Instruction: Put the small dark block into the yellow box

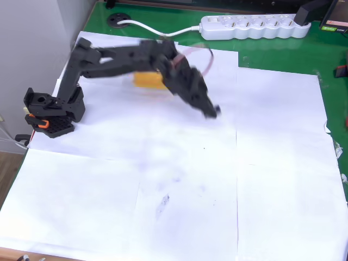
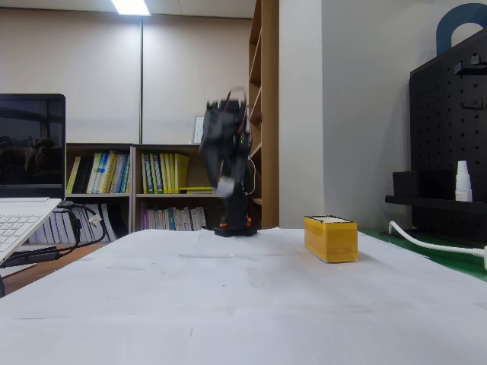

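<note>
White paper sheets (image 1: 179,206) lie closest to you in the overhead view, covering the green table (image 1: 272,54) almost edge to edge. Further up, your black arm (image 1: 114,60) reaches from its base at the left toward the right, smeared by motion blur, and its gripper (image 1: 211,111) hangs over the paper with a small dark shape at the tip; you cannot tell whether that is the small dark block, nor whether the fingers are spread or pinched. Part of the yellow box (image 1: 148,81) peeks out from under the arm. A white power strip (image 1: 253,27) lies along the top edge. From the fixed view, you look low across the paper (image 2: 228,304); the yellow box (image 2: 331,238) stands upright on it to the right of centre, with the arm (image 2: 232,175) raised well behind it, its gripper (image 2: 226,186) blurred and pale at the tip, state unreadable. A laptop (image 2: 23,213) sits at the left edge.
</note>
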